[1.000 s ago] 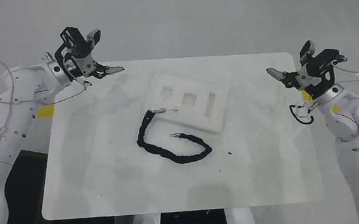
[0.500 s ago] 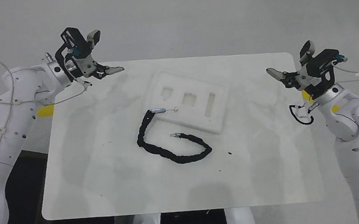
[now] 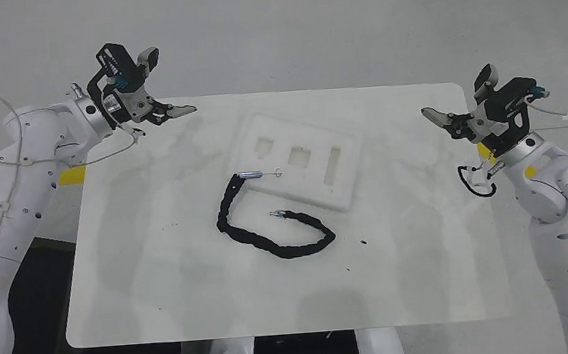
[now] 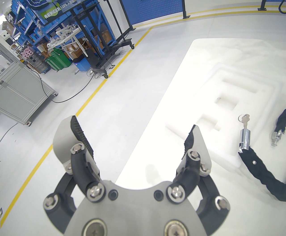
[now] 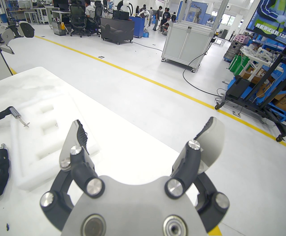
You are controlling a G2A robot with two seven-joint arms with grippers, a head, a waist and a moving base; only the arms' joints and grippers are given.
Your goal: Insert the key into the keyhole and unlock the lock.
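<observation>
left gripper (image 4: 134, 125), right gripper (image 5: 144, 120): jaws wide, empty, at far corners of the table (image 3: 420, 247). key (image 4: 245, 118) seemingly seated in lock cylinder (image 4: 244, 138); steady cylinder, pinch bow squarely, turn.

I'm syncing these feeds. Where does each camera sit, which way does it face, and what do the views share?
Top view: above the arms, looking down at the table; both arms show, left gripper and right gripper open near its far corners.
Left wrist view: on that wrist, facing past the table's edge to floor and shelving; own open fingers show.
Right wrist view: on that wrist, facing past the table's edge to floor and a cabinet; own open fingers show.
Shared: all show the foam tray and chain lock.
</observation>
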